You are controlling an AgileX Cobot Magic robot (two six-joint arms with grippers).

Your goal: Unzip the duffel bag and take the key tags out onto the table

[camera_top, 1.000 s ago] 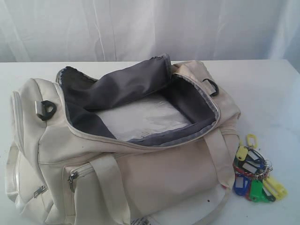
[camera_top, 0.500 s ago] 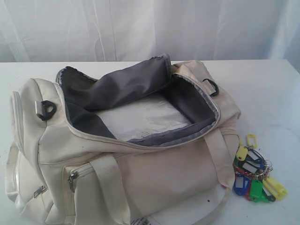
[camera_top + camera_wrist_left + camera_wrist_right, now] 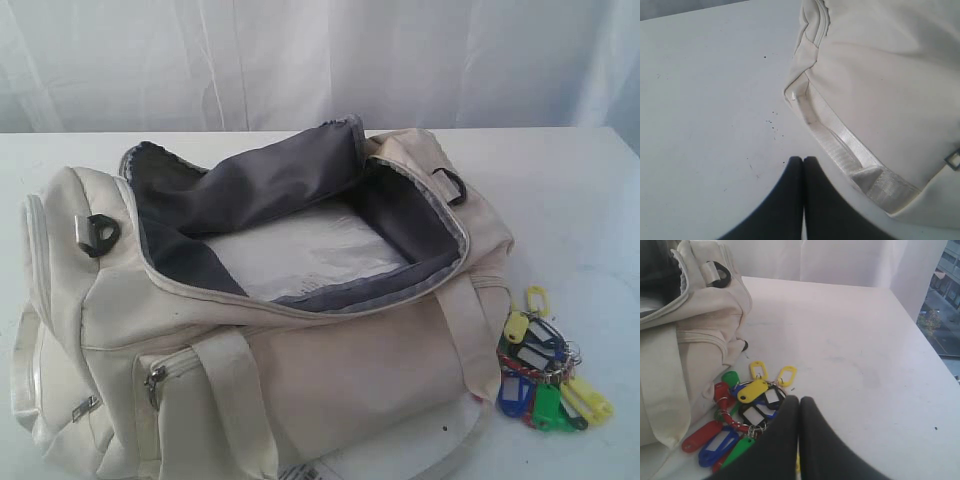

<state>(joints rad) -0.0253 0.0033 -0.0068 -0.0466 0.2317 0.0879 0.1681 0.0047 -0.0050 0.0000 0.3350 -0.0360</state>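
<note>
Bright, diffuse daylight through the white curtain (image 3: pixel 300 60) behind; table (image 3: pixel 580 200) nearly washed out. Shadows soft and faint (darkest inside the duffel bag (image 3: pixel 180 210)). Wrist views slightly soft.

No visible change, duffel bag (image 3: pixel 350 370) and key tags (image 3: pixel 541 372) unmoved

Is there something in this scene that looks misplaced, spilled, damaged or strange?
Nothing stands out. The duffel bag lies unzipped with its flap folded back, and the key tags sit in one bunch on the table beside it. Only a few small dark specks mark the table.
</note>
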